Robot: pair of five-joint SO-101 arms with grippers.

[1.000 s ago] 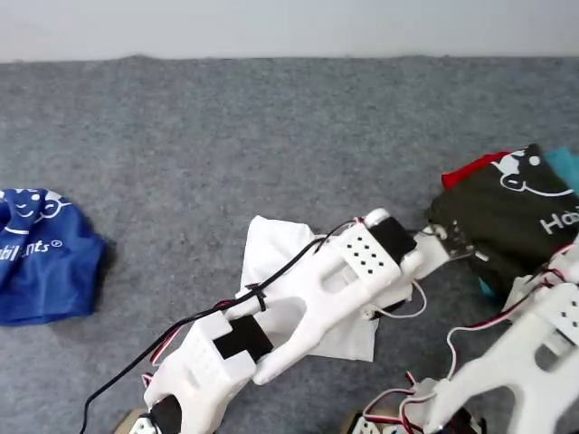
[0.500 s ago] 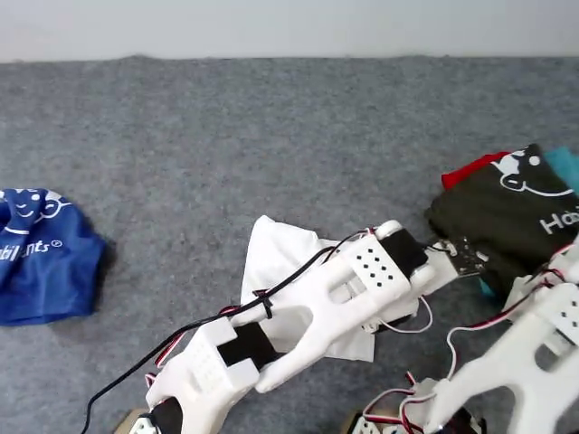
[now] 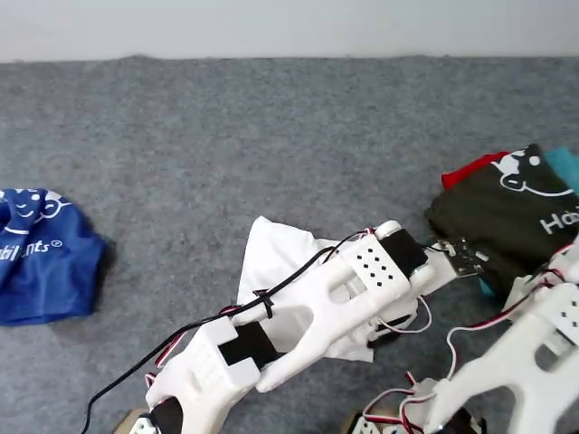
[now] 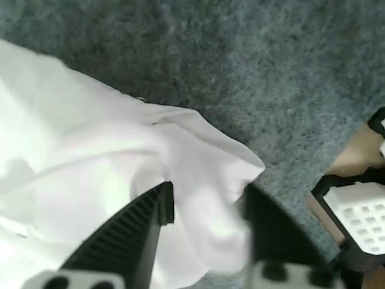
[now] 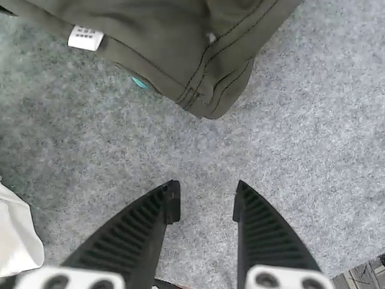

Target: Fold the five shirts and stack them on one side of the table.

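A: Where is the white shirt (image 3: pixel 271 262) lying?

B: You have it near six o'clock on the grey bench (image 3: pixel 271 136), loosely folded, with your left arm (image 3: pixel 308 307) stretched across it toward three o'clock.

A: And the left jaws?

B: Your left jaws are spread and straddle a rumpled corner of the white shirt, so cloth lies between them. You cannot tell from the wrist camera whether either jaw presses on it.

A: What about my right side?

B: Your right arm (image 3: pixel 525 353) sits around four o'clock. Its jaws are spread as well, over bare bench just beside a folded corner of the black shirt (image 3: pixel 507 212).

A: How does the stack look?

B: You'll find it at three o'clock. The black shirt is on top, and a red shirt (image 3: pixel 470 167) and a teal shirt (image 3: pixel 565 163) peek out beneath it. A small white tag (image 5: pixel 85 37) shows at the black shirt's edge.

A: And the blue shirt (image 3: pixel 41 258)?

B: It lies crumpled at nine o'clock, well apart from your arms and the stack.
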